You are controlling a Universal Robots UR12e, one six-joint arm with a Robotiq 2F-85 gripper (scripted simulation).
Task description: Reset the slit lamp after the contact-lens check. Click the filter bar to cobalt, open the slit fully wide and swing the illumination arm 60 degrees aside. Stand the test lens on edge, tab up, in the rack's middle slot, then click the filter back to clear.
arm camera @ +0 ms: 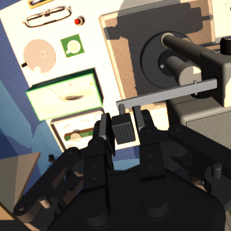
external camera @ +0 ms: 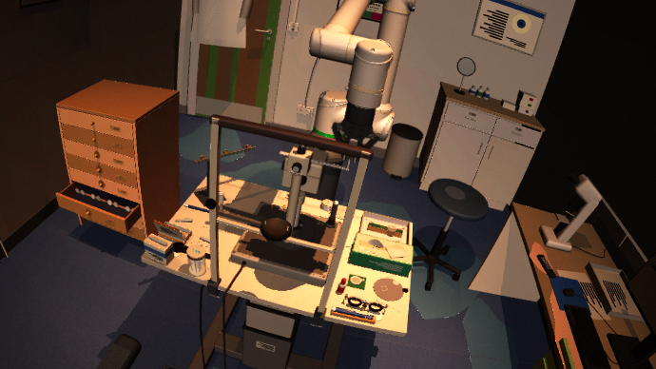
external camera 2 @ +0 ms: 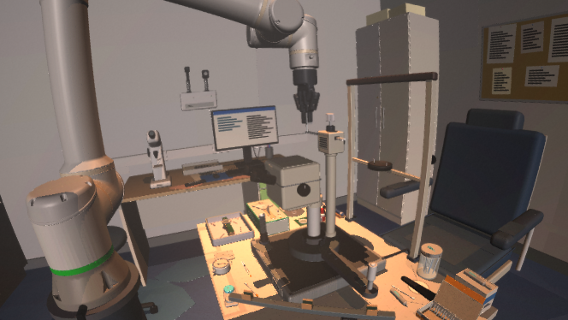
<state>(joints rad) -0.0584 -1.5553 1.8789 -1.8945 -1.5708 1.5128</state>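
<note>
The filter bar (arm camera: 166, 93) is a flat grey strip sticking out sideways from the lamp housing (external camera 2: 329, 142) at the top of the slit lamp's column. At its free end sits a ribbed black tab (arm camera: 123, 128). My gripper (arm camera: 122, 125) hangs straight above that end with its fingers on either side of the tab. It is open and holds nothing. The rack (arm camera: 75, 135) is a shallow tray with a green slotted strip on the table's right side. A round lens (arm camera: 75, 137) rests in it.
In front of the lamp stands the headrest frame (external camera: 290, 138) with its dark top bar and chin rest (external camera: 275, 228). A green box (arm camera: 65, 94), a round dial plate (arm camera: 39, 56), a red bottle (arm camera: 78, 21) and spectacles (arm camera: 47, 15) lie on the table's right side.
</note>
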